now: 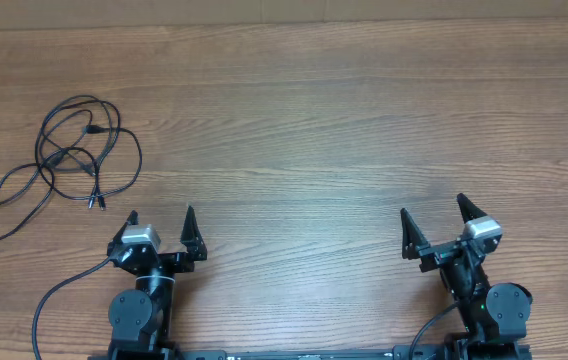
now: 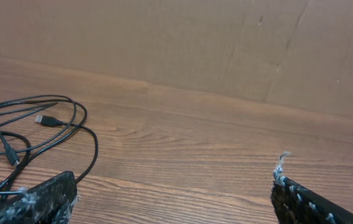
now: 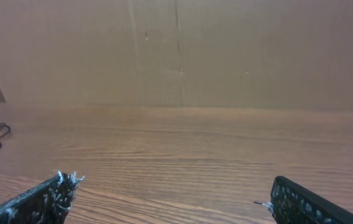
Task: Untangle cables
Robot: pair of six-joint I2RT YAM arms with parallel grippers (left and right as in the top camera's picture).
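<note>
The left hand and right hand are seen spread apart, empty. The thin black looped cables could be knotted tighter if several strands were pinched together.

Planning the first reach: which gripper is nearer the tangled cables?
Left. The cables lie just ahead and to the left of the left gripper; the right gripper is far across the table.

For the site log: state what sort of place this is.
Probably a robot test bench: a wood-grain table, a plain cardboard backdrop behind it, a left arm and a right arm mounted at its near edge, and tangled cables laid out.
</note>
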